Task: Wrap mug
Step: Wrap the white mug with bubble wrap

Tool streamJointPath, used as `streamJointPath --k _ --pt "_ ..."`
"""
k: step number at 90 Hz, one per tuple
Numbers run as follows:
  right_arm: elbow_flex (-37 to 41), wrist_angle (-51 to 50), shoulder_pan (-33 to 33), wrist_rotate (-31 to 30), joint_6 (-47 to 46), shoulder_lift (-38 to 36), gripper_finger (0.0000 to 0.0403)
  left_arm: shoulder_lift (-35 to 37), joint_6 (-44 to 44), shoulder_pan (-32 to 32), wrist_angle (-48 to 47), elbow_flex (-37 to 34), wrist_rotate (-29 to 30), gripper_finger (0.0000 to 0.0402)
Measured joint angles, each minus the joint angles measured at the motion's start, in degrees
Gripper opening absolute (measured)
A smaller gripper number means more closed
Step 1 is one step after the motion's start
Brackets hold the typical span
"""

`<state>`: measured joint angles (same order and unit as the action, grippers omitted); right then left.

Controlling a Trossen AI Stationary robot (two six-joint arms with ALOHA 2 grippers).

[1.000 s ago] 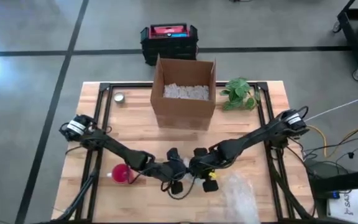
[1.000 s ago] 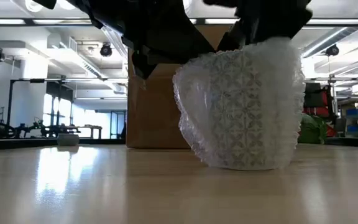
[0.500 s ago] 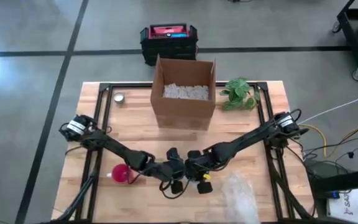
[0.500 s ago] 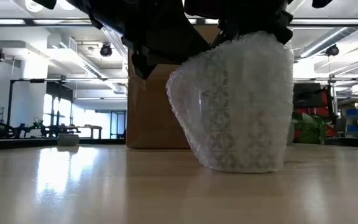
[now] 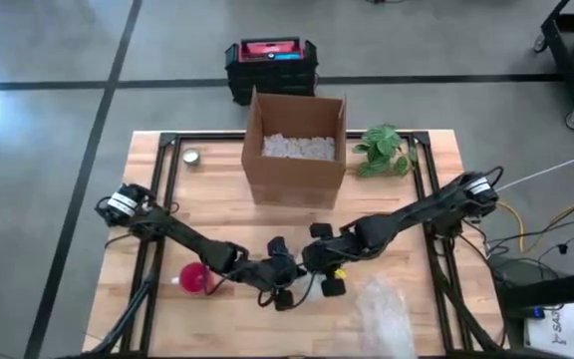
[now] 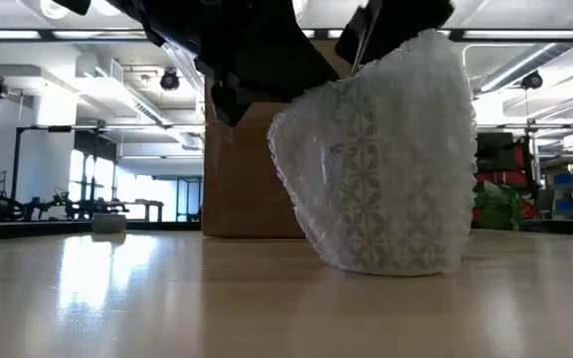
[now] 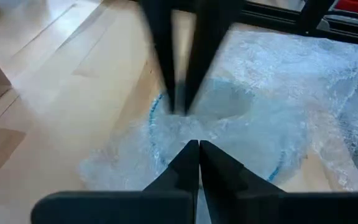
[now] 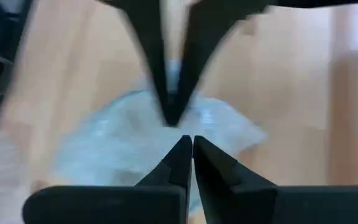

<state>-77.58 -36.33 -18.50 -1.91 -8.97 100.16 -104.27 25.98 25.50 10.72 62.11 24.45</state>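
The mug (image 6: 381,169) stands upright on the table, wrapped all over in clear bubble wrap (image 7: 253,106); a blue rim line (image 7: 153,118) shows through the wrap. Both grippers meet over its top near the table's front middle. My left gripper (image 7: 199,148) comes in from the table's left and is shut on the wrap. My right gripper (image 8: 186,142) comes in from the right, facing it tip to tip, and is also shut on the wrap. In the high view the arms hide most of the mug (image 5: 302,277). My left gripper pinches the bubble wrap bunched over the mug's mouth (image 7: 194,134) between its two fingertips, slanting down from the table's left. The mug's base stays on the table. My right gripper pinches the wrap at the top of the mug (image 8: 178,130) from the table's right, slanting down. In the low view the wrap's top corner (image 6: 431,45) rises in a peak toward it.
An open cardboard box (image 5: 295,150) with white filling stands at the far middle, a green plant (image 5: 385,150) to its right, a small tin (image 5: 191,157) at the far left. A pink object (image 5: 195,279) lies near the left arm. Loose bubble wrap (image 5: 382,309) lies front right.
My right gripper went toward the table's left, then back right and toward the far edge, still holding the wrap. The wrapped mug slid a little left with it and stayed upright; the wrap's top on the right side now stands drawn up into a peak.
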Motion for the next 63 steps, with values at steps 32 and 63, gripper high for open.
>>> streamJointPath --k 32,63 --pt "0.3 4.0 -0.3 -0.5 0.9 9.9 0.0002 0.0 0.0 0.1 -0.1 0.0 -0.1 0.0" --pt "0.5 -0.7 -0.2 1.3 1.4 0.5 0.0002 0.0 0.0 0.0 0.1 0.0 -0.1 0.0"
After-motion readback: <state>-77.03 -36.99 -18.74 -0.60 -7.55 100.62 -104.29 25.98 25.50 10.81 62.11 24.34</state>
